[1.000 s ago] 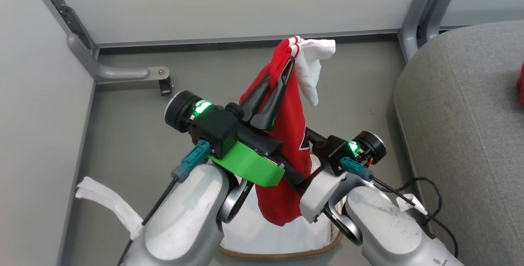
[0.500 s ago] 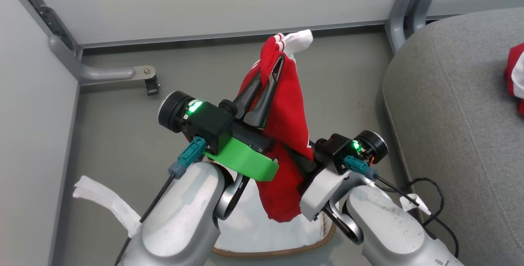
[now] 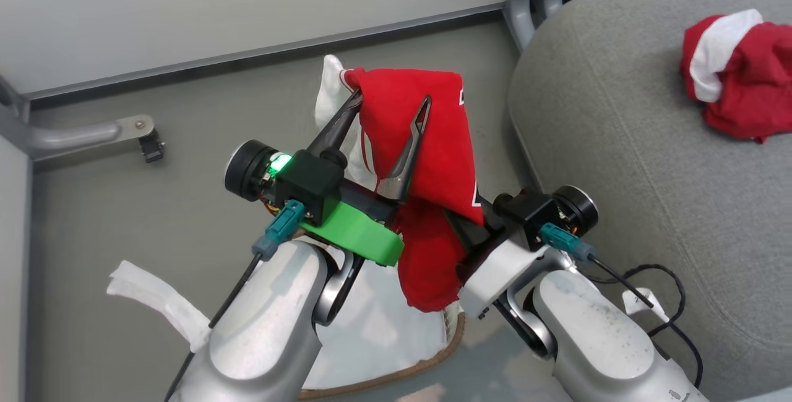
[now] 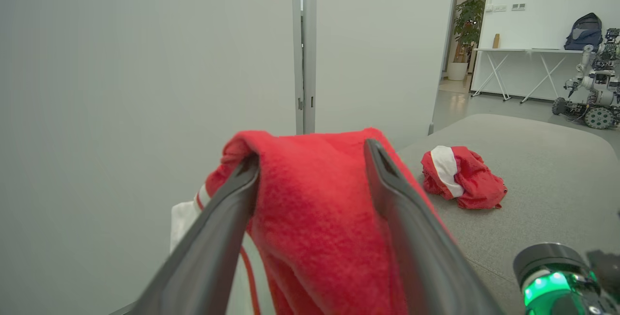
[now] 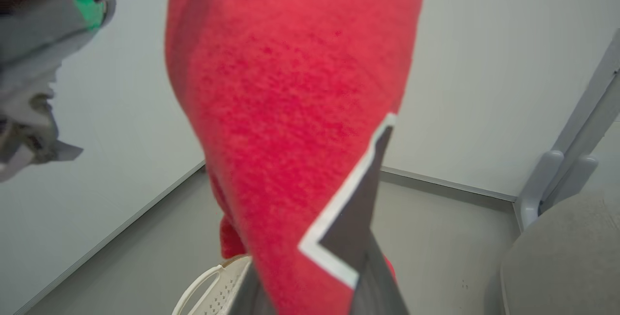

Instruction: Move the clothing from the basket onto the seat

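The red garment (image 3: 433, 161) is hanging over the left gripper (image 3: 392, 99), jaws spread wide; the right gripper's (image 5: 315, 300) jaws I cannot tell. The right wrist view is showing its white-edged black numeral (image 5: 361, 194).

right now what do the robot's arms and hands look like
Pale grey forearm shells, the right forearm speckled with scuffs. Each wrist is a black block with a teal plug and black cable. The left hand has two long dark fingers, a green collar, a green light.
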Available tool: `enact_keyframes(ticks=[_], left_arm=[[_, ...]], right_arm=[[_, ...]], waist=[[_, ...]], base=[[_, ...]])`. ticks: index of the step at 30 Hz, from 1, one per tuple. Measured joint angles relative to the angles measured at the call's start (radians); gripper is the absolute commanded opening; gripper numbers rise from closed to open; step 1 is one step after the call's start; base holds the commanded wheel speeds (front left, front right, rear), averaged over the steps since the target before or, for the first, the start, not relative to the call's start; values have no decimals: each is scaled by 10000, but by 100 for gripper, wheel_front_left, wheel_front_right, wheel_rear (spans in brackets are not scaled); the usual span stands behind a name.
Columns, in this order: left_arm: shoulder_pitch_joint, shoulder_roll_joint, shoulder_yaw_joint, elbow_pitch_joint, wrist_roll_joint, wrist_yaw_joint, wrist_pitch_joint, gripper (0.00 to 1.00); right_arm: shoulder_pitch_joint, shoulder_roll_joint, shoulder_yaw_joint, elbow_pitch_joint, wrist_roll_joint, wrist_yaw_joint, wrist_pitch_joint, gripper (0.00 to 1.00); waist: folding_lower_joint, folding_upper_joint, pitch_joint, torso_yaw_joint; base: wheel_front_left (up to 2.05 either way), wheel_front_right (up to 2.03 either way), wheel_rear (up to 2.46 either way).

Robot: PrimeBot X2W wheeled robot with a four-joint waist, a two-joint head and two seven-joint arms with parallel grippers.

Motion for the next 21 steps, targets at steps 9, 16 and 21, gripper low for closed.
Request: enact_keyframes(ticks=[9,16,21], left_arm=[[16,0,334,506,481,-226,0,100],[59,42,527,752,656,-364,0,100],[248,90,616,895,736,-435,0,100]], right_arm=[[239,0,-575,-706,222,0,0,0],[470,-6,-1317,-1080,359,-2,0,0],[745,0,-1756,-1214,360,0,0,0]], waist=[[0,0,283,-1482],[0,0,478,-2615],[0,0,610,-3551]], base=[[0,0,0],[0,0,0],[0,0,0]])
